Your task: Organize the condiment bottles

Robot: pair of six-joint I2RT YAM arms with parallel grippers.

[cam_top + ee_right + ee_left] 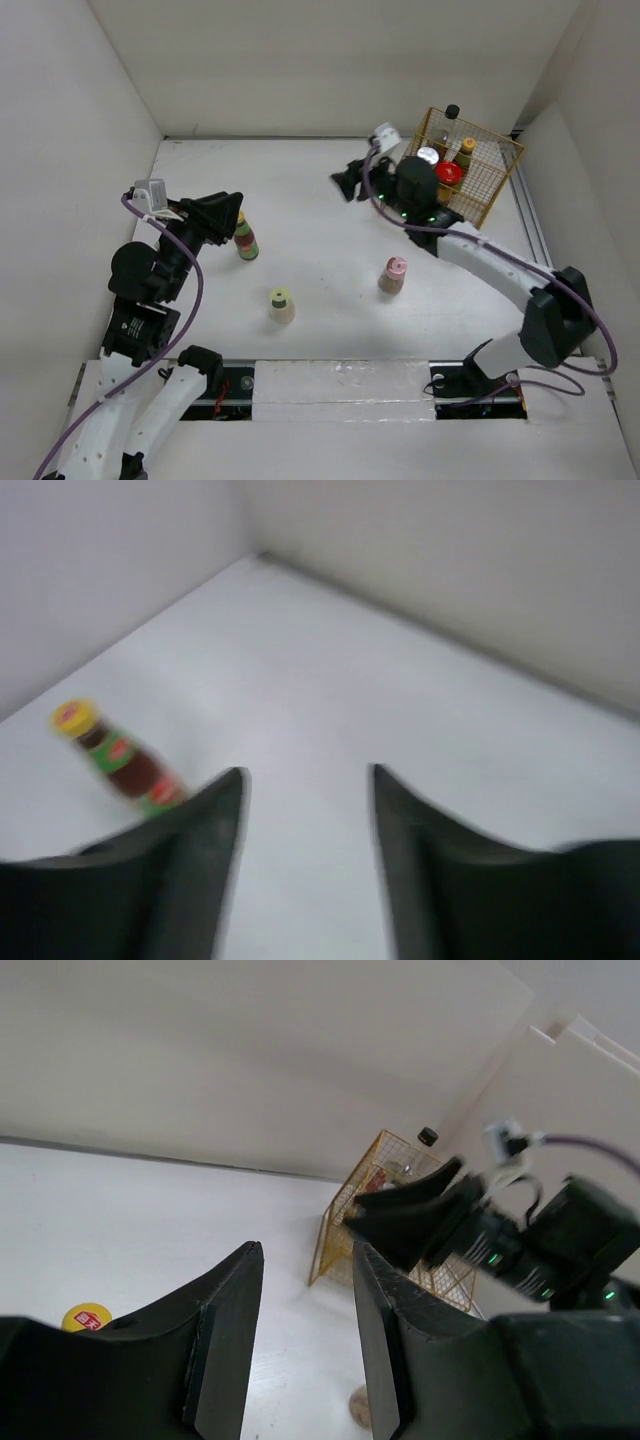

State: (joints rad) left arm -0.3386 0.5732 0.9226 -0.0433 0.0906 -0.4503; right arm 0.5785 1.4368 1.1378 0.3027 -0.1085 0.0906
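Three bottles stand on the white table: a green-red striped bottle (pixel 246 240) with a yellow cap, a yellow-green capped jar (pixel 281 303) and a pink-capped jar (pixel 393 274). The black-capped bottle (pixel 452 112), the silver-capped (pixel 428 155), yellow-red (pixel 466 150) and red-capped (pixel 450 172) ones stand in the gold wire basket (pixel 500 175). My left gripper (pixel 232 205) is open and empty, just left of and above the striped bottle, whose cap (pixel 87 1317) shows in the left wrist view. My right gripper (pixel 348 183) is open and empty, left of the basket. The right wrist view shows the striped bottle (pixel 115 755).
White walls enclose the table on the left, back and right. The basket (pixel 385 1210) sits in the back right corner. In the left wrist view the right arm's gripper (pixel 400 1215) shows in front of the basket, and the pink cap (pixel 357 1407) is low between my fingers.
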